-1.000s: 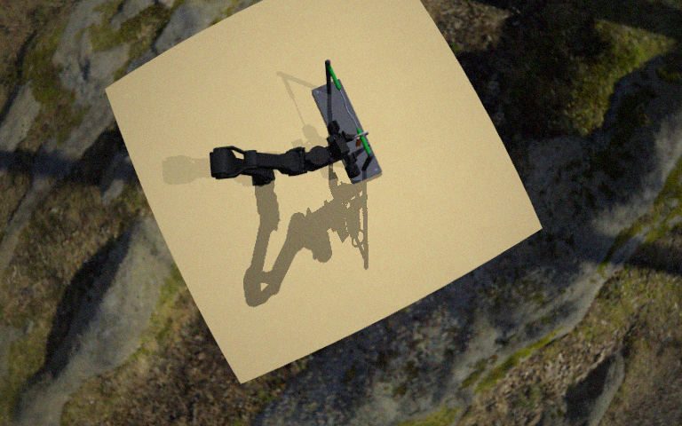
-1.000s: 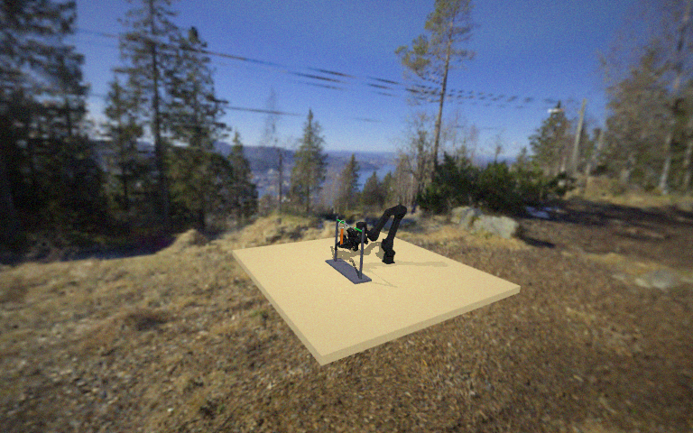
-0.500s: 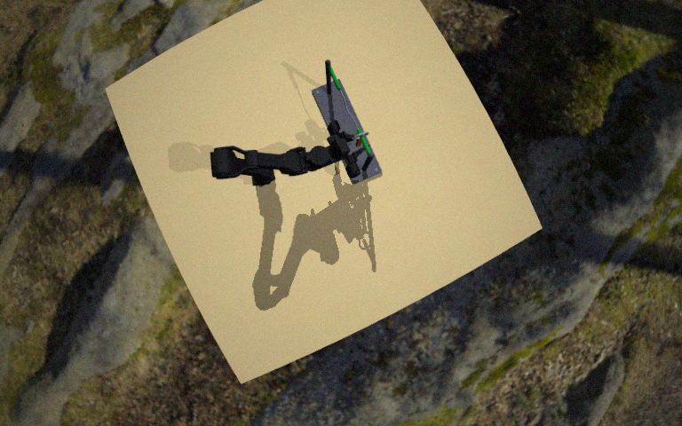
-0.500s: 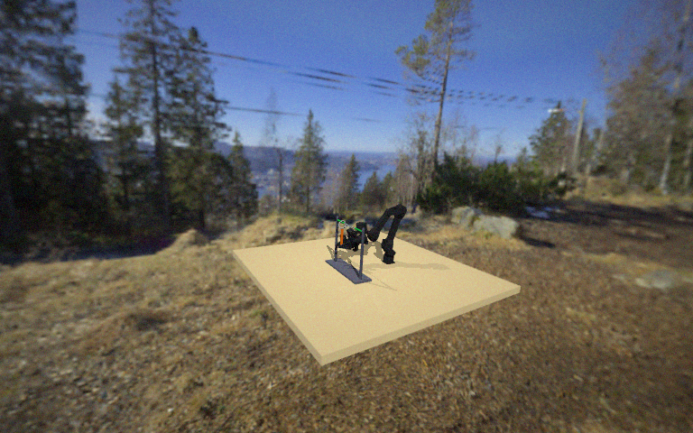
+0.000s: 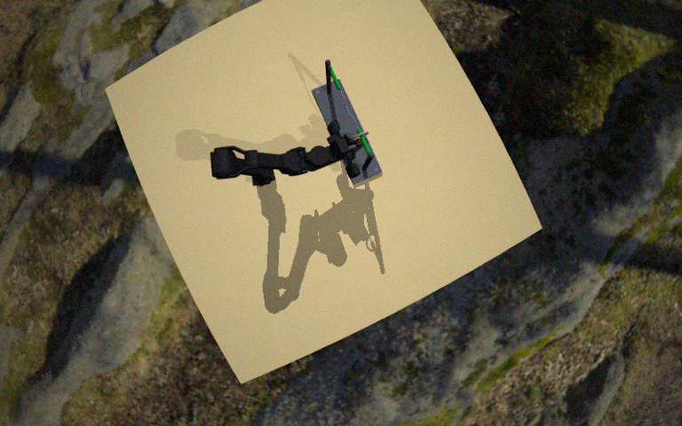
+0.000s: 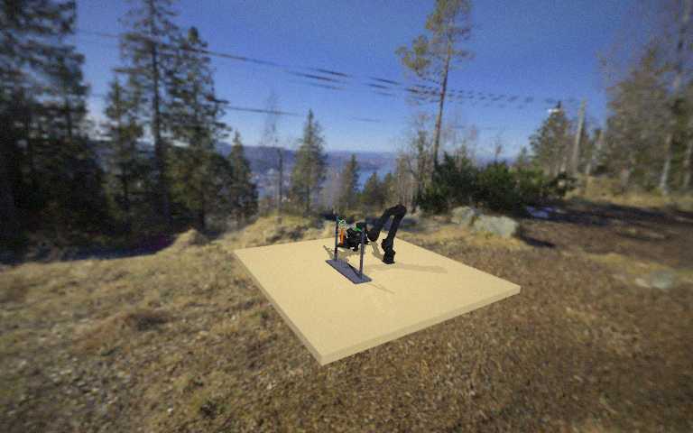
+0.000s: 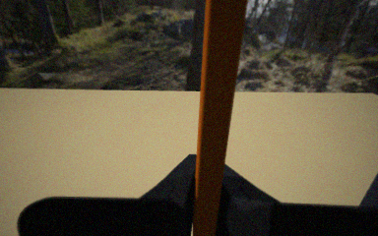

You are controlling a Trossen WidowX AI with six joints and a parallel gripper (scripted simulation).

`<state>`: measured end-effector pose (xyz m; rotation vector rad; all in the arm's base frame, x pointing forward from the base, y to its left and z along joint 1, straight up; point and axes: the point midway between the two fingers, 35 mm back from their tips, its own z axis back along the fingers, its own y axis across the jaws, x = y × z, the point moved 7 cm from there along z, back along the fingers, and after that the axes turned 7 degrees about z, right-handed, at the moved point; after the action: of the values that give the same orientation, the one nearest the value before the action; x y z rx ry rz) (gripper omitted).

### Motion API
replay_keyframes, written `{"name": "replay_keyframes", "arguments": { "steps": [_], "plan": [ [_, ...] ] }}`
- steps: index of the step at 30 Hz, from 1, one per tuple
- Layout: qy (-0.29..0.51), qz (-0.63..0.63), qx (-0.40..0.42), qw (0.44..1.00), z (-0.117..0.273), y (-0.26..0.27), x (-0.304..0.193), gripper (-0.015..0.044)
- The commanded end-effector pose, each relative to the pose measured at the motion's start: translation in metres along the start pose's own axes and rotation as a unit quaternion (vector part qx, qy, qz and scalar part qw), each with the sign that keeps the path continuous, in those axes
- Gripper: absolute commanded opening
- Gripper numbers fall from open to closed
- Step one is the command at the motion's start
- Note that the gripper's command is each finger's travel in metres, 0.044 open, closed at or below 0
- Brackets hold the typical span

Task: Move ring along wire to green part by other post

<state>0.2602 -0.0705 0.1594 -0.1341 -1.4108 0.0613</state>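
Note:
The grey ring (image 5: 365,133) (image 6: 343,223) hangs around the green wire part (image 5: 366,146) beside one post (image 5: 368,161) (image 6: 336,250), close to that green part's inner end. Its orange handle (image 5: 358,143) (image 6: 341,234) (image 7: 219,88) points down. My gripper (image 7: 200,162) is shut on the handle, with a finger on each side of it in the wrist view. The thin grey wire (image 5: 347,104) runs to the other green part (image 5: 335,78) at the far post (image 5: 328,74) (image 6: 362,257). The exact gap between ring and grey wire is too small to tell.
The posts stand on a dark grey base plate (image 5: 344,107) (image 6: 348,271) on the tan table top (image 5: 452,201) (image 6: 434,300). My arm (image 5: 276,161) (image 6: 393,222) reaches to the wire from one side. The hand is close to the base plate's lower end in the overhead view.

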Motion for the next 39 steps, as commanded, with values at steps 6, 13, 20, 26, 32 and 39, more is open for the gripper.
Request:
{"name": "replay_keyframes", "arguments": {
  "steps": [6, 13, 20, 26, 32, 39],
  "plan": [
    [0.000, 0.000, 0.000, 1.000, 0.000, 0.000, 0.000, -0.0150],
    [0.000, 0.001, 0.000, 1.000, 0.001, -0.001, 0.007, -0.0150],
    [0.000, 0.001, -0.001, 1.000, 0.002, -0.001, 0.014, -0.0150],
    [0.000, 0.001, -0.001, 1.000, 0.002, -0.001, 0.014, -0.0150],
    [0.000, 0.001, -0.001, 1.000, 0.002, -0.001, 0.014, -0.0150],
    [0.000, 0.001, -0.001, 1.000, 0.002, -0.001, 0.014, -0.0150]
  ]
}}
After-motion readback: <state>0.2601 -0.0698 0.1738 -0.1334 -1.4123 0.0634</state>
